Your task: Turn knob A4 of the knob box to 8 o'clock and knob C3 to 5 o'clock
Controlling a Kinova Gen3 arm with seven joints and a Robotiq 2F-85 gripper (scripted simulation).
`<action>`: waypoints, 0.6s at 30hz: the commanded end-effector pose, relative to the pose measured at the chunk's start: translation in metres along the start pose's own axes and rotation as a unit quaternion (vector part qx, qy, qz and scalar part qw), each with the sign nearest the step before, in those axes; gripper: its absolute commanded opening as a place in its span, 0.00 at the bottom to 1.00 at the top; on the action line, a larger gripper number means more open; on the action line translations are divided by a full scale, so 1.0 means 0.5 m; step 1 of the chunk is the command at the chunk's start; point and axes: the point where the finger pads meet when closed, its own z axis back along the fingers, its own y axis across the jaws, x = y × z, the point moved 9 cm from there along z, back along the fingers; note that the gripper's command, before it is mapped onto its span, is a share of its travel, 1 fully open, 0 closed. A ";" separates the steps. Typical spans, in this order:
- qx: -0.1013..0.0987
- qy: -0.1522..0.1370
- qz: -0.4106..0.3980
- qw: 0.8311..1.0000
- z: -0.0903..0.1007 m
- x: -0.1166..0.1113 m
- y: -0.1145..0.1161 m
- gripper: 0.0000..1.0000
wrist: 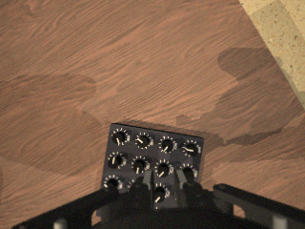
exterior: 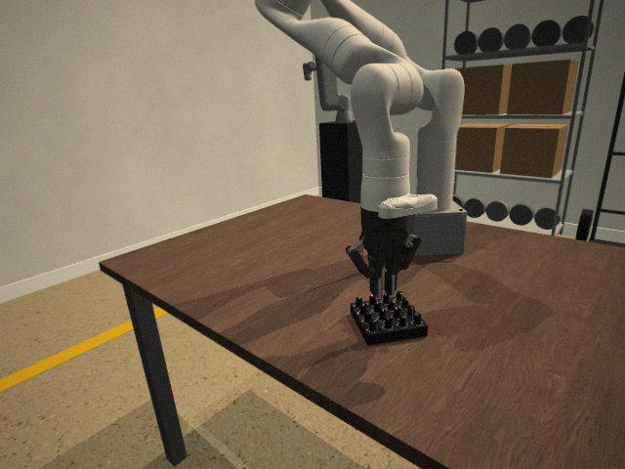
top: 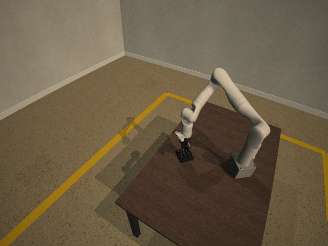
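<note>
Knob box [top: 185, 156] [exterior: 398, 335] [wrist: 153, 154]: is supported by the table [top: 211, 211] [exterior: 252, 303] [wrist: 57, 48]
Gripper [top: 184, 148] [exterior: 384, 288] [wrist: 164, 181]: is held above the knobs, released, with fingers narrowly parted and nothing grasped

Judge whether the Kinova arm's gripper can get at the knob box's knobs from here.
Probably yes: the gripper points down over the knob box, with nothing visible between.

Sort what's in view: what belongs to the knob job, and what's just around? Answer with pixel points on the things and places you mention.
For the job:
- knob box [top: 185, 155] [exterior: 398, 335] [wrist: 153, 131] with its knobs
- arm [top: 202, 99] [exterior: 386, 187]
- gripper [top: 185, 149] [exterior: 383, 293] [wrist: 164, 181]
- table [top: 201, 211] [exterior: 504, 322] [wrist: 95, 48]

Just around:
- cardboard boxes [exterior: 540, 88]
- shelf unit [exterior: 567, 176]
- yellow floor tape [top: 105, 146] [exterior: 65, 355]
</note>
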 end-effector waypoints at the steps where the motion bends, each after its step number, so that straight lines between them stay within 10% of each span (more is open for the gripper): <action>1: -0.001 0.000 0.023 1.000 0.002 0.000 0.001 0.19; 18: -0.001 0.001 0.266 0.964 0.013 0.000 0.000 0.19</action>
